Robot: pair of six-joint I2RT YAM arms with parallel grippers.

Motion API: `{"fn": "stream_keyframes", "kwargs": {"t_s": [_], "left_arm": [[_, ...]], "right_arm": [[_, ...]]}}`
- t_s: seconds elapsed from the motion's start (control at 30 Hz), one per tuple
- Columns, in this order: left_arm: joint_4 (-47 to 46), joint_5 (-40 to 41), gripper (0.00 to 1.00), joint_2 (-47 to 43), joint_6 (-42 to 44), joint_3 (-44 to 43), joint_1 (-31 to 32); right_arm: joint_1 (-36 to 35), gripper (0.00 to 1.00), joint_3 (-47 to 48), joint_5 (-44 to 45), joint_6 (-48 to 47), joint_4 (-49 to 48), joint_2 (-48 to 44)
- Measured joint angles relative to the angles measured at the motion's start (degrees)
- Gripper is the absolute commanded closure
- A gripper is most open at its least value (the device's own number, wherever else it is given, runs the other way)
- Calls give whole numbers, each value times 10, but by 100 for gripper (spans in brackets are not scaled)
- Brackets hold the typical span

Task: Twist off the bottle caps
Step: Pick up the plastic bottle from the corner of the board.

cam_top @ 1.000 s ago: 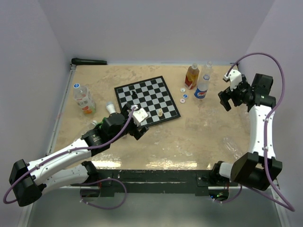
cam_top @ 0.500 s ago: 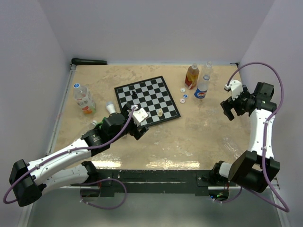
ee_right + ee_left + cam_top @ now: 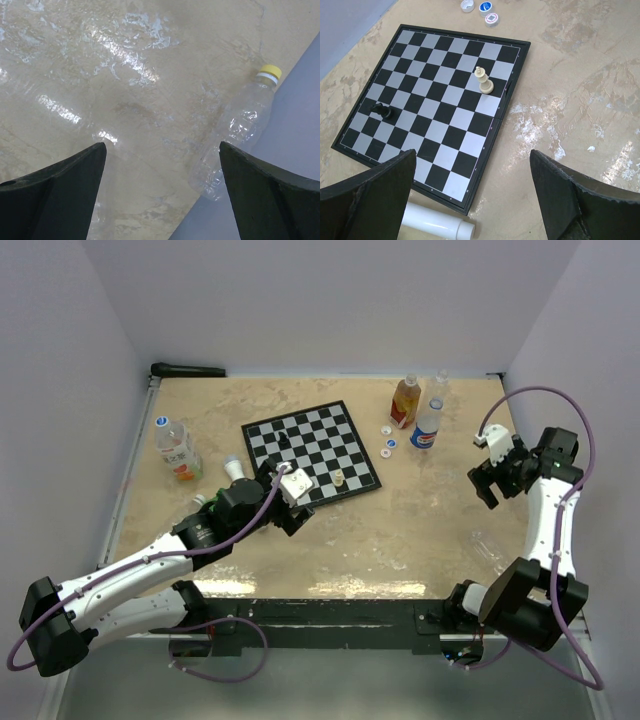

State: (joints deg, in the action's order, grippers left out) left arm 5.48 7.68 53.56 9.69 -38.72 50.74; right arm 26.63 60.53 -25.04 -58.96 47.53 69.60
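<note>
**Desk:** Where do the arms stand?

**Field:** The left end effector (image 3: pixel 472 157) hangs over the near left corner of the chessboard (image 3: pixel 435 100), fingers spread wide with nothing between them. The right end effector (image 3: pixel 162 147), just as wide and just as empty, hovers above bare table (image 3: pixel 150 75) on the right side, close to the wall (image 3: pixel 560 330).

**Desk:** And the bottle caps?

**Field:** Three loose bottle caps (image 3: pixel 486 7) lie clustered on the table just off the board's right edge. They are near an upright orange bottle (image 3: pixel 405 403) and a blue-labelled bottle (image 3: pixel 427 426). A yellow cap (image 3: pixel 270 71) sits on a clear bottle (image 3: pixel 232 135) that lies on its side along the table's right edge, against the wall. A blue cap (image 3: pixel 161 422) tops a labelled bottle (image 3: pixel 176 451) standing near the left edge.

**Desk:** Room to move?

**Field:** A broad bare stretch runs from the board's right edge to the right arm, and another along the table's near edge. The left side is tighter: a white tube (image 3: pixel 437 225) lies just beside the board's left edge, right under the left end effector. On the board stand a cream piece (image 3: pixel 484 82) close to the near edge and a black piece (image 3: pixel 383 111) well apart from it.
</note>
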Motion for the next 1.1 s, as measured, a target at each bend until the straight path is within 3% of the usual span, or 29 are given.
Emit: {"fn": "stream_keyframes", "kwargs": {"t_s": [1.1], "left_arm": [[0, 0, 0, 0, 0, 0, 0]], "right_arm": [[43, 2, -58, 36, -57, 5, 1]]}}
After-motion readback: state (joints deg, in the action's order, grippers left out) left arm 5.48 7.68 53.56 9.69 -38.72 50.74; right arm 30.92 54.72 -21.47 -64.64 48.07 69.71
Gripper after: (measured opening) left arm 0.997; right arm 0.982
